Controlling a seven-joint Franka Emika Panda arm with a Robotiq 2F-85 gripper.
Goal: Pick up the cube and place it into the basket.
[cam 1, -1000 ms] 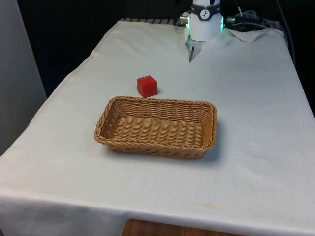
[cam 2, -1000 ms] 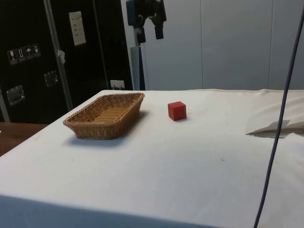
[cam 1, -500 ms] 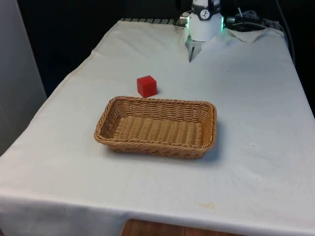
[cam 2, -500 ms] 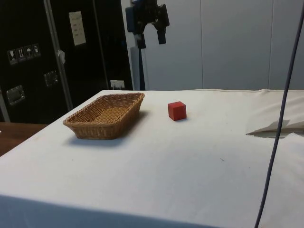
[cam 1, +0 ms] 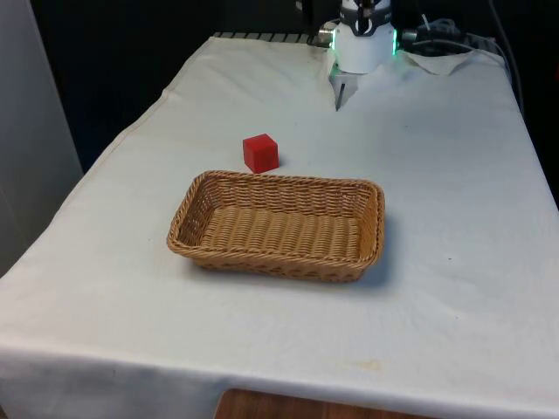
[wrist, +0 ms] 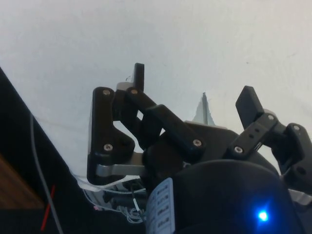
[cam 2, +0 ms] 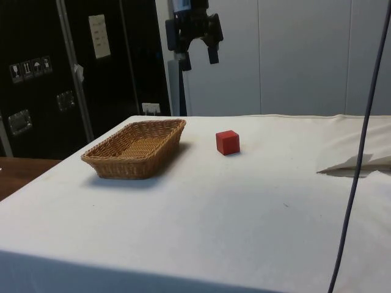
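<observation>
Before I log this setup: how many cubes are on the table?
1. The red cube sits on the white cloth just outside the basket, by its far long rim. The basket interior looks empty, so none seem hidden.

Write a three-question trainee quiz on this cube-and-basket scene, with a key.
1. True or false: the red cube lies inside the wicker basket.
2. How does the gripper stand? A) shut on the cube B) open, high above the table C) resting in the basket
3. Fill in: the cube sits on the white ____.

Key: 1 false: it is on the cloth beside the basket. 2 B. 3 cloth.
</observation>
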